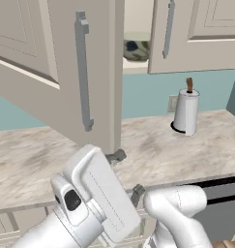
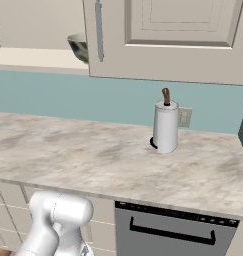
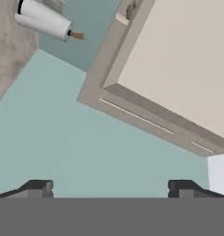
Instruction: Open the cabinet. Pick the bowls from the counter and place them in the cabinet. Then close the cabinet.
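Observation:
The cabinet's left door (image 1: 51,63) stands swung open towards me, its grey bar handle (image 1: 82,72) facing out. The right door (image 1: 201,34) is shut. On the shelf inside sits the greyish-white bowl with blue marks (image 1: 136,49) (image 2: 79,46). The tan-yellow bowl is out of view. My gripper (image 1: 127,174) is up at cabinet height, near the open door's lower corner. In the hand view the gripper (image 3: 109,188) is open, its tips far apart with nothing between them, and it looks sideways along the cabinet's front towards the side wall.
A paper towel roll on a holder (image 1: 186,112) (image 2: 166,127) stands at the back of the counter (image 2: 93,160) by a wall socket. A dishwasher front (image 2: 168,230) sits under the counter. The teal wall (image 3: 62,138) runs behind.

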Controlling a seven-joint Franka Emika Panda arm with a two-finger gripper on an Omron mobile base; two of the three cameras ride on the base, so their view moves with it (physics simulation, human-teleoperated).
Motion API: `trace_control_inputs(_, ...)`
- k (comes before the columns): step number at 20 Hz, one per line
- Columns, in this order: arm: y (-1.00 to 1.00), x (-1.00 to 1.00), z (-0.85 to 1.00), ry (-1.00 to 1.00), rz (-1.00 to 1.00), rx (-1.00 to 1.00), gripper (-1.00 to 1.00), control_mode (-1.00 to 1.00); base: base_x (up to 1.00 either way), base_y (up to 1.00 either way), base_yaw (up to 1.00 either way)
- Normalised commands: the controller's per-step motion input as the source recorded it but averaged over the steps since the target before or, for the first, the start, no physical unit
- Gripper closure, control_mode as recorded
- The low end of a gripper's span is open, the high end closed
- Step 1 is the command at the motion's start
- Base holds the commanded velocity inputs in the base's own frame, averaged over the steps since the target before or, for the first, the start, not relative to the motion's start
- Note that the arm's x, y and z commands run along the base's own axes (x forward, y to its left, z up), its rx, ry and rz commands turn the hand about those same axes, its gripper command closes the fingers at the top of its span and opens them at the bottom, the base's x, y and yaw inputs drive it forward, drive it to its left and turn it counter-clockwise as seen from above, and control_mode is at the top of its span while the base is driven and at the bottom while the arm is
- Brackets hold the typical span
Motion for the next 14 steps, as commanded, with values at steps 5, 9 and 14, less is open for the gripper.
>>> trace_control_inputs(5, 0.57, 0.91, -0.02, 0.0, 0.24, 0.0, -1.0, -1.0, 0.0, 0.0, 0.0)
trace_control_inputs(9, 0.64, 0.6, -0.29, 0.0, 0.21, 0.0, -1.0, -1.0, 0.0, 0.0, 0.0)
trace_control_inputs(14, 0.72, 0.36, -0.34, 0.0, 0.13, 0.0, -1.0, -1.0, 0.0, 0.0, 0.0)
